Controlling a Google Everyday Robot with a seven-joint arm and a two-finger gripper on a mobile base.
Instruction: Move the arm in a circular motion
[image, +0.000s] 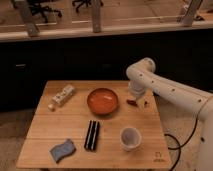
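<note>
Jaw spread on the gripper (139, 102) cannot be told; it hangs tip-down just right of the red bowl (102, 101). From farther right of the bowl the white arm (167, 90) reaches in, elbow raised, probably so a circling sweep clears the rim.

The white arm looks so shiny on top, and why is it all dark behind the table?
In the camera view, light from above leaves a bright sheen on the arm at its rounded top joint; the gripper, low over the wooden table at its right side beside the orange bowl, looks dimmer underneath; the wall behind the table gets little light, so it looks nearly black.
</note>
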